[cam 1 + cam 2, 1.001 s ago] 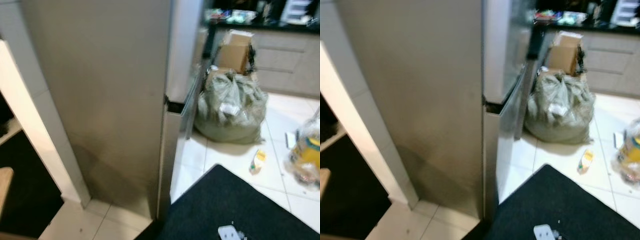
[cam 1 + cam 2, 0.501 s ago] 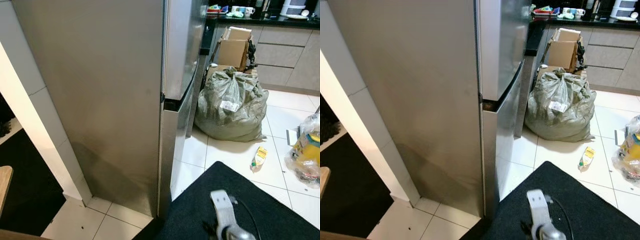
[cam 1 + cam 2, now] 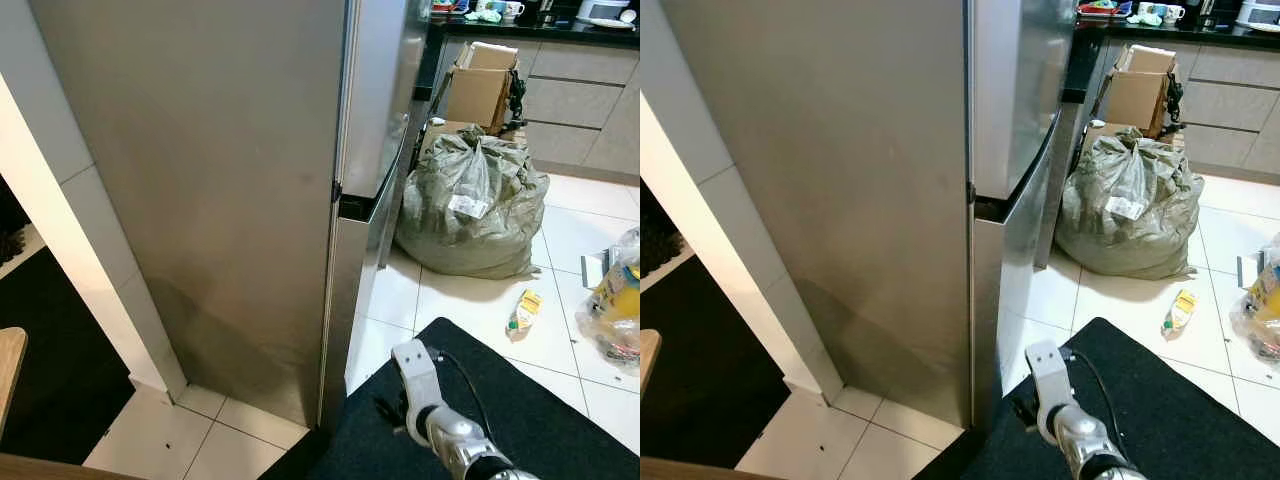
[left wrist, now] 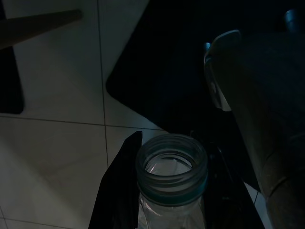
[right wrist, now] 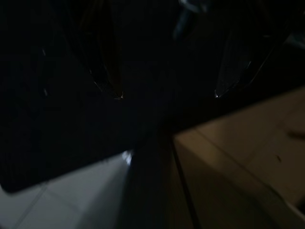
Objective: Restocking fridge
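The tall stainless fridge [image 3: 230,180] stands close in front, seen from its side corner, with its upper door [image 3: 378,100] and lower door [image 3: 350,270] both closed. In the left wrist view my left gripper [image 4: 171,186] is shut on a clear glass bottle [image 4: 172,164] with an open mouth, held over pale floor tiles and the dark mat. My right arm [image 3: 445,430] reaches up from the bottom edge toward the fridge's lower corner. The dark right wrist view shows my right gripper [image 5: 167,93] open, fingers apart above the mat and the fridge's base.
A dark mat [image 3: 530,400] lies before the fridge doors. A grey-green sack [image 3: 470,205], a cardboard box [image 3: 480,90], a small yellow carton [image 3: 521,310] and a plastic grocery bag [image 3: 620,310] sit on the white tiles at right. A white wall post [image 3: 70,230] stands at left.
The view has steadied and shifted slightly. My right arm has risen from the bottom edge into view and moved closer to the fridge's lower corner.
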Controlling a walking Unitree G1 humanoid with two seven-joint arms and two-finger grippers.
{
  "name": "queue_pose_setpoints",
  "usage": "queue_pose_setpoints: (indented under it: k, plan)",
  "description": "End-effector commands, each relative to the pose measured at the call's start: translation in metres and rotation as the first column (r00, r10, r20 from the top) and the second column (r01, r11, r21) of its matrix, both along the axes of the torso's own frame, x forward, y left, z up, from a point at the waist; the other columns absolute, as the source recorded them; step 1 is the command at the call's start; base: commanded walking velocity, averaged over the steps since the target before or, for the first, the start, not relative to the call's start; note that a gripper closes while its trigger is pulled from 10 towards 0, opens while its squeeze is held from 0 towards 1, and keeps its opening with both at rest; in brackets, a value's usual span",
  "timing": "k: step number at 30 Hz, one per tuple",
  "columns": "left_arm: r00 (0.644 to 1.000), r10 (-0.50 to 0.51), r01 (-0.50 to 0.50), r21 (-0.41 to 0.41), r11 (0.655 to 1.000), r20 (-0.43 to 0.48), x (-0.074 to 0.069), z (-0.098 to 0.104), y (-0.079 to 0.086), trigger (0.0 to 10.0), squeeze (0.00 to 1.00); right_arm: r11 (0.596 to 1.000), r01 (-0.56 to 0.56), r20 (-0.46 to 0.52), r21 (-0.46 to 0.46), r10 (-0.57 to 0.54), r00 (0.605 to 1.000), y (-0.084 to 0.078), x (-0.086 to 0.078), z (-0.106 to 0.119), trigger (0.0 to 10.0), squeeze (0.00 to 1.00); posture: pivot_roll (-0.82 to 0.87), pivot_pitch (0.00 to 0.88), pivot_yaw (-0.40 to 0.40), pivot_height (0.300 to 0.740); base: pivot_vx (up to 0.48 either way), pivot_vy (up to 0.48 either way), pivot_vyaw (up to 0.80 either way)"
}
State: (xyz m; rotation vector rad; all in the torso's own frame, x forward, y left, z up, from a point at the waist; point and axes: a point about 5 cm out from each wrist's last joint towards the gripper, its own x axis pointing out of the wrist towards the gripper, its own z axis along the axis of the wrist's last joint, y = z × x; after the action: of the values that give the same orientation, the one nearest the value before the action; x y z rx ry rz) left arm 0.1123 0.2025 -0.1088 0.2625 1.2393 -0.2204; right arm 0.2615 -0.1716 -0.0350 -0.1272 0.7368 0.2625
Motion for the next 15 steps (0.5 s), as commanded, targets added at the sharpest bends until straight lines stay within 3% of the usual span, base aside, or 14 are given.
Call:
queue_pose_setpoints:
  k: [1, 2, 3, 15]
  plan:
    - [1.0, 0.001, -0.001, -0.019, 1.0, -0.014, -0.003, -0.002, -0.006, 10.0, 0.0, 1.0, 0.016, -0.087, -0.026, -0.018, 0.996, -0.006, -0.021, -0.016, 10.0, 0.0, -0.02, 0.0, -0.007, 0.74, 0.0, 0.0, -0.79]
    - [1.0, 0.001, -0.001, -0.019, 1.0, -0.014, -0.003, -0.002, -0.006, 10.0, 0.0, 1.0, 0.016, -0.087, -0.026, -0.018, 0.996, -0.006, -0.021, -0.016, 10.0, 0.0, -0.02, 0.0, -0.007, 0.74, 0.0, 0.0, -0.79]
    - [1.0, 0.003, -0.004, -0.02, 1.0, -0.016, -0.004, -0.002, -0.006, 10.0, 0.0, 0.999, 0.044, -0.136, -0.027, -0.048, 0.99, -0.011, -0.034, -0.024, 10.0, 0.0, -0.02, 0.0, -0.008, 0.74, 0.0, 0.0, -0.79]
    - [1.0, 0.002, -0.002, -0.019, 1.0, -0.019, -0.006, -0.003, -0.006, 10.0, 0.0, 0.992, 0.103, -0.28, -0.069, -0.118, 0.953, -0.027, -0.08, -0.048, 10.0, 0.0, -0.02, 0.0, -0.005, 0.74, 0.0, 0.0, -0.79]
